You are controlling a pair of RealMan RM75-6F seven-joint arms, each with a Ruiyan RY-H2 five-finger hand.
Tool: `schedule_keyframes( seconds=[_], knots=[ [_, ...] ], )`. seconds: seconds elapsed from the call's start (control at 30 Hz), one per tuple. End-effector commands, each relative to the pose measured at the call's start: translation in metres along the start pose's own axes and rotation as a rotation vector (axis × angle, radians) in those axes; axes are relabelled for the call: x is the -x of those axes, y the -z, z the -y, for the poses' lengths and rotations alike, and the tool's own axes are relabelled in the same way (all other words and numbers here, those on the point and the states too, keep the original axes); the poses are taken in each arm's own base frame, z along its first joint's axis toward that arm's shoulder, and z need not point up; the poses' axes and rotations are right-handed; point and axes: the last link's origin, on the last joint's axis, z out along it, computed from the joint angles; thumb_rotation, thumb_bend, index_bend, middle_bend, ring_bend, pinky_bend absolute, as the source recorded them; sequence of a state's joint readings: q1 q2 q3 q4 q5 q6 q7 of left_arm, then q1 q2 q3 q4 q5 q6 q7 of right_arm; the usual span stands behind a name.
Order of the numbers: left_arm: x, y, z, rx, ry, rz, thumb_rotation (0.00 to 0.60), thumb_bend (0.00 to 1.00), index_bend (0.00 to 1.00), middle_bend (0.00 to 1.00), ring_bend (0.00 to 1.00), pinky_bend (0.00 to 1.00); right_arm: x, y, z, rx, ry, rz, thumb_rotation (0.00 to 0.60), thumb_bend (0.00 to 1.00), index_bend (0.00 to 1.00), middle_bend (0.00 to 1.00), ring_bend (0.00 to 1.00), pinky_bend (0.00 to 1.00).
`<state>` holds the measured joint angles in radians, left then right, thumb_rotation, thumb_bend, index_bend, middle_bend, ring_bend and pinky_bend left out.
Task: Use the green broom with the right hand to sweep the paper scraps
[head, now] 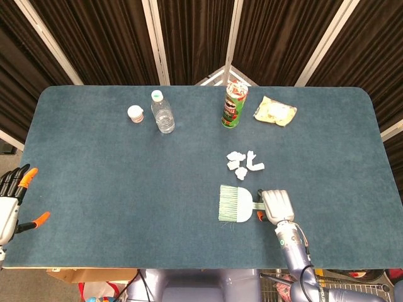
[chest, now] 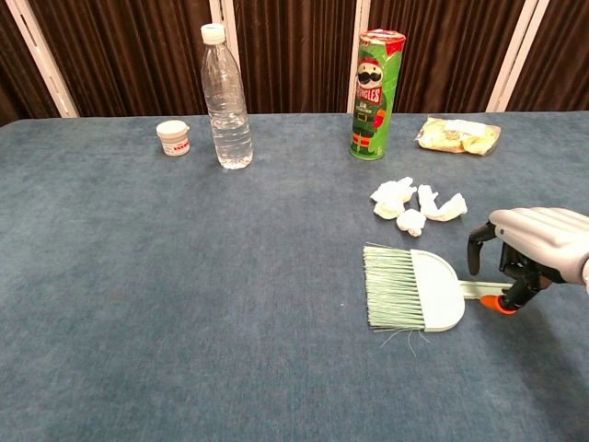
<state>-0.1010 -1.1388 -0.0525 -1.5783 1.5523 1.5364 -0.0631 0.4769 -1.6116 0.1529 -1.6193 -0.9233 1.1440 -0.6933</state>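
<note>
1. Green broom (chest: 409,289) lies flat toward the table's (head: 94,163) near edge, right of centre, bristles pointing left, handle toward my right hand (head: 277,206).
2. Paper scraps (head: 244,163) sit just beyond it, toward the far edge; likely a short sweep.
3. My right hand is over the handle, fingers curled down around it; whether they have closed on it I cannot tell.
4. Left hand (head: 11,200) idles at the near left corner, fingers spread, holding nothing.
</note>
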Motion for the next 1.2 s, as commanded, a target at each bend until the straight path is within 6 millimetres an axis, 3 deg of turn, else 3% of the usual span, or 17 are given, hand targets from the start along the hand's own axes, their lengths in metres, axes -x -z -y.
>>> schedule_keyframes(
  seconds=[0.03,0.4,0.77,1.2],
  knots=[
    [0.000,0.000,0.000,0.000,0.000,0.001,0.600,0.00,0.00,0.00,0.00,0.03,0.002,-0.001,-0.001,0.009,-0.001,0.007,0.600,0.29,0.48,1.00,1.00,0.96],
    [0.001,0.000,-0.002,0.006,-0.002,0.007,0.600,0.00,0.00,0.00,0.00,0.03,0.004,-0.004,-0.005,0.029,-0.005,0.023,0.600,0.29,0.49,1.00,1.00,0.96],
    [0.001,-0.001,-0.002,0.008,0.001,0.003,0.600,0.00,0.00,0.00,0.00,0.03,0.010,-0.004,-0.013,0.057,0.009,0.053,0.600,0.31,0.55,1.00,1.00,0.96],
    [0.001,-0.001,-0.002,0.008,0.000,0.004,0.600,0.00,0.00,0.00,0.00,0.03,0.004,-0.003,-0.013,0.038,0.001,0.025,0.600,0.52,0.66,1.00,1.00,0.96]
  ],
)
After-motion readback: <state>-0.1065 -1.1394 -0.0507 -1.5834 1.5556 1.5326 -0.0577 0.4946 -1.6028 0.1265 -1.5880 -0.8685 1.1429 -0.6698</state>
